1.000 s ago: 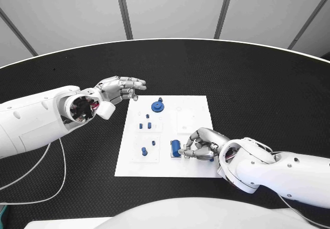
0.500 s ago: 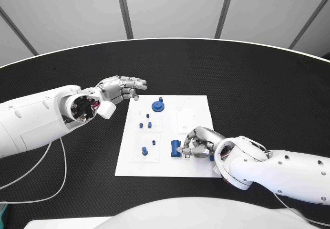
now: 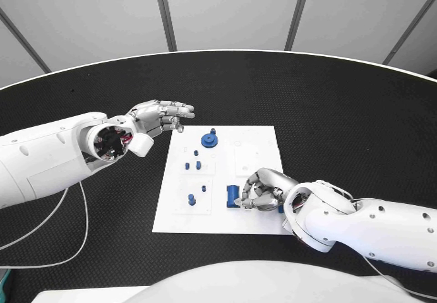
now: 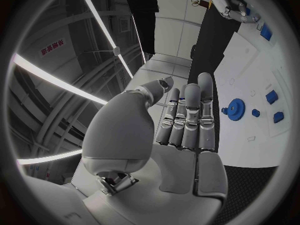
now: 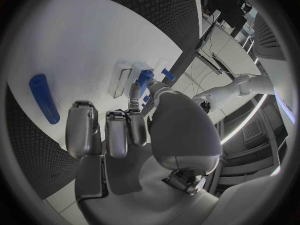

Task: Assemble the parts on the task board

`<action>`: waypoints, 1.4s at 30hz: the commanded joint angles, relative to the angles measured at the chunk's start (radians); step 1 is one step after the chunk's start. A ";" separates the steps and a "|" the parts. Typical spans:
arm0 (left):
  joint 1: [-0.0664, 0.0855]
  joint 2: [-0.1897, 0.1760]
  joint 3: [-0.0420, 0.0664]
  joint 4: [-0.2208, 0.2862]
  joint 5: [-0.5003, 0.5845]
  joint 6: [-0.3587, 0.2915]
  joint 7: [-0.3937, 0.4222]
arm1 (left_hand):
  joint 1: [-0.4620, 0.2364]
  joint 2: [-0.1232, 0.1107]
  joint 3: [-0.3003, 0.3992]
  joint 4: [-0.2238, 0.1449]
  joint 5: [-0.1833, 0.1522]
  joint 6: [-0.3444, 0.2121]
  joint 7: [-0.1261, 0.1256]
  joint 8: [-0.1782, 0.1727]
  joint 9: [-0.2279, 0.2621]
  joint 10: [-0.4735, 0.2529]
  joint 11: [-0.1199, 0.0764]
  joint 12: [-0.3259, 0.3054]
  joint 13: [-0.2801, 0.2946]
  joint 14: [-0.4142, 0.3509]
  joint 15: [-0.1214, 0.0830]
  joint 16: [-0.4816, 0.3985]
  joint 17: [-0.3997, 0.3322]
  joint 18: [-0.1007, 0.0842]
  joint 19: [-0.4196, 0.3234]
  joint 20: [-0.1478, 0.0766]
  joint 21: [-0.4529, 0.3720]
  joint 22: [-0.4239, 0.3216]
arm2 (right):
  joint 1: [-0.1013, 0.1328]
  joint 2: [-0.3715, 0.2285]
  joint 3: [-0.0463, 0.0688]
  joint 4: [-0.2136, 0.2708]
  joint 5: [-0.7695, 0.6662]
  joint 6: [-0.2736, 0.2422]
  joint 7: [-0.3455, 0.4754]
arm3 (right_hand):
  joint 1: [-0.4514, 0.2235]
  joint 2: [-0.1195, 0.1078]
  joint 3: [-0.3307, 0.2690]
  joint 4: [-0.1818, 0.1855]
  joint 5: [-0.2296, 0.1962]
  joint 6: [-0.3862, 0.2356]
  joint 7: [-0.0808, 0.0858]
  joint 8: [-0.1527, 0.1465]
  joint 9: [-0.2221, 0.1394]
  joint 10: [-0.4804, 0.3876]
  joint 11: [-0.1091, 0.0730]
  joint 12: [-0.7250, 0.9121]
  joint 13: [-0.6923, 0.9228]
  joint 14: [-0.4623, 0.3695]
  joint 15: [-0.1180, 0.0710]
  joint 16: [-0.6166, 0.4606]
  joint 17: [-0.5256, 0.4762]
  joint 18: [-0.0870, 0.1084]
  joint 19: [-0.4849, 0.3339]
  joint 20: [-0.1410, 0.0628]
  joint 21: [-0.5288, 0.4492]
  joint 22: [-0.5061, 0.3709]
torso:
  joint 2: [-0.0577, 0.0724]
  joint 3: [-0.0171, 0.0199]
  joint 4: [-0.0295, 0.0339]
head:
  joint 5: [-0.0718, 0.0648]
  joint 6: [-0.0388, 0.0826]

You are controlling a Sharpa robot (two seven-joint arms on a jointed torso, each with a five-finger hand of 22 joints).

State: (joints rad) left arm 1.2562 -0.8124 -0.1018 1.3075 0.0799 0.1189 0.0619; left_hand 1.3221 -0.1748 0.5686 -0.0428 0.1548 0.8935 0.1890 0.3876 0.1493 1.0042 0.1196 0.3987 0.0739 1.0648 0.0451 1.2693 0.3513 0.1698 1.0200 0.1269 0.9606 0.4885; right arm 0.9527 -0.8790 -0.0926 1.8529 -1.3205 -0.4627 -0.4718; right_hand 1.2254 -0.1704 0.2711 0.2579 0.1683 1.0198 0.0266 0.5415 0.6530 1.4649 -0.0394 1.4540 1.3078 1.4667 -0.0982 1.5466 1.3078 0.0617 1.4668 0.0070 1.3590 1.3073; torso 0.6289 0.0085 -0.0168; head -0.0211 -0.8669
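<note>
My right hand (image 3: 262,192) sits over the near right part of the white task board (image 3: 257,139), fingers curled in beside a blue cylindrical part (image 3: 233,192) that lies on its side in its slot near the board's near edge; from the head camera I think my fingertips are touching it, but I cannot tell whether I truly grip it. My left hand (image 3: 160,117) hangs above the black table (image 3: 328,101) just off the board's far left corner, fingers held side by side, slightly bent, with nothing in them. A round blue gear-like part (image 3: 209,140) lies flat near the board's far edge, close to that hand. Two small blue pegs (image 3: 192,166) stand in the left middle, and another short blue peg (image 3: 191,200) stands nearer me on the left. The board is smooth and matte, a flat rectangle with crisp edges; the table around it is dark and finely dimpled, wide and open beyond the far edge and to the right. In my right wrist camera a long rounded blue part (image 5: 44,98) lies on the board by its edge
</note>
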 commanded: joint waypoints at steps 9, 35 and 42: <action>0.000 0.002 0.000 -0.005 0.000 0.001 0.000 | 0.001 0.006 -0.005 0.001 0.003 -0.002 0.001 -0.006 -0.001 -0.005 0.003 -0.006 0.000 -0.009 -0.001 0.007 -0.001 0.016 0.004 0.005 -0.005 -0.001 | 0.000 -0.002 0.000 0.008 0.000 0.019 0.008 | 0.006 -0.006 0.005 0.003 -0.005 -0.003 -0.003 0.003 0.000 0.056 -0.008 0.004 0.179 0.093 -0.009 0.003 0.203 -0.020 0.056 -0.006 0.004 0.194 | 0.000 -0.0002 0.0008 | -0.003 0.002; 0.000 -0.005 0.000 -0.001 0.000 -0.002 0.000 | 0.001 0.006 -0.005 0.001 0.003 -0.002 0.001 -0.006 -0.001 -0.005 0.003 -0.006 0.000 -0.009 -0.001 0.007 -0.001 0.016 0.004 0.005 -0.005 -0.001 | 0.000 -0.030 0.000 0.021 0.000 -0.063 0.027 | 0.015 -0.017 0.028 0.009 -0.005 -0.042 0.014 -0.033 -0.019 0.051 0.005 -0.007 0.172 0.090 -0.001 -0.002 0.191 -0.017 0.051 -0.002 -0.019 0.189 | 0.000 0.0010 -0.0015 | -0.004 0.002; 0.000 -0.009 0.000 0.000 0.000 -0.002 0.001 | 0.001 0.007 -0.007 0.005 0.003 -0.002 0.001 -0.006 -0.002 -0.005 0.003 -0.006 0.000 -0.010 0.000 0.007 -0.002 0.016 0.005 0.005 -0.007 -0.003 | 0.000 -0.132 -0.001 0.093 0.000 -0.132 0.112 | 0.059 -0.022 0.066 -0.009 0.022 -0.075 0.047 -0.116 -0.064 0.039 0.034 -0.030 0.158 0.088 0.025 -0.007 0.177 -0.013 0.044 0.019 -0.045 0.182 | -0.001 0.0021 -0.0030 | -0.018 0.004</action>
State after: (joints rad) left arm 1.2561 -0.8215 -0.1019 1.3075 0.0799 0.1166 0.0632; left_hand 1.3221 -0.1748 0.5658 -0.0400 0.1548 0.8935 0.1890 0.3876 0.1492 1.0041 0.1195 0.3987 0.0739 1.0648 0.0451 1.2724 0.3510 0.1698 1.0200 0.1269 0.9606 0.4881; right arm 0.9527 -0.9789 -0.0933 1.9342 -1.3205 -0.5906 -0.3705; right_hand 1.2772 -0.1922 0.3324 0.2492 0.1876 0.9482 0.0730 0.4310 0.5921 1.4662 -0.0115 1.4260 1.3074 1.4671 -0.0808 1.5408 1.3075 0.0617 1.4668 0.0217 1.3164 1.3080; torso 0.6285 0.0099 -0.0190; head -0.0324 -0.8632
